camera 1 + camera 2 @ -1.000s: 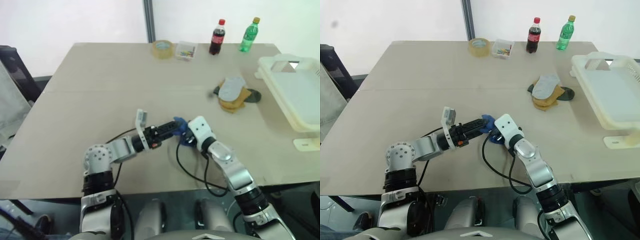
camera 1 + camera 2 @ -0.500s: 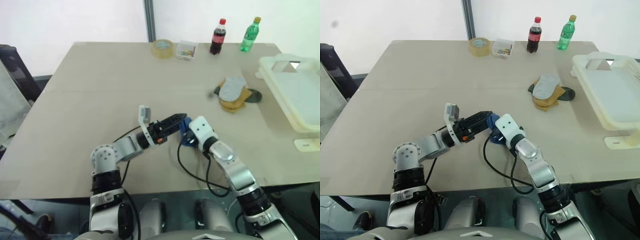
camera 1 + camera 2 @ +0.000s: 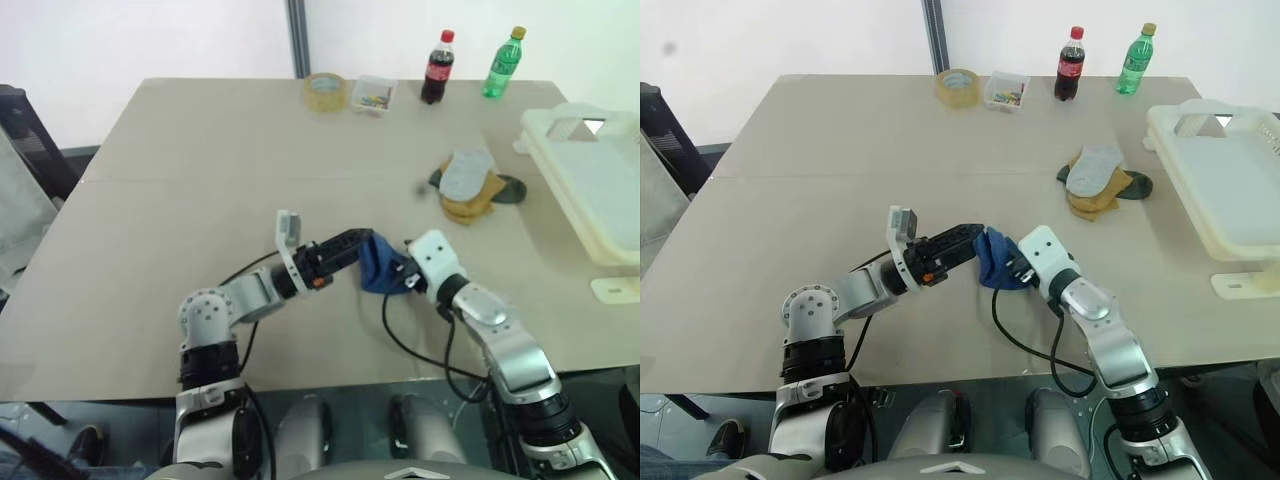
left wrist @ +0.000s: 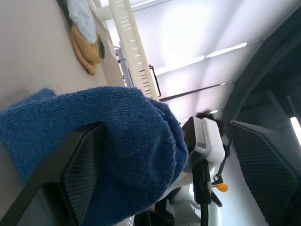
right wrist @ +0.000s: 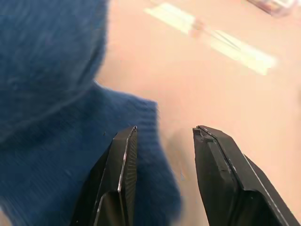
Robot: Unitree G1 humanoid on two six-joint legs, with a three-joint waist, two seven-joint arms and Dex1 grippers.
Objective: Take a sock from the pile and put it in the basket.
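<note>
Blue sock (image 4: pixel 127 141) draped over left fingers (image 4: pixel 80 174)

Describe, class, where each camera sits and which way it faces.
Head pair: looks down over both arms at the table.
Left wrist: faces along the left gripper, draped by the blue sock, toward the basket.
Right wrist: faces along the right gripper at the tabletop.
All share the sock.

The blue sock (image 3: pixel 379 262) hangs bunched above the table; grey-and-yellow pile (image 3: pixel 468 186) lies beside the cream basket (image 3: pixel 590 190).
</note>
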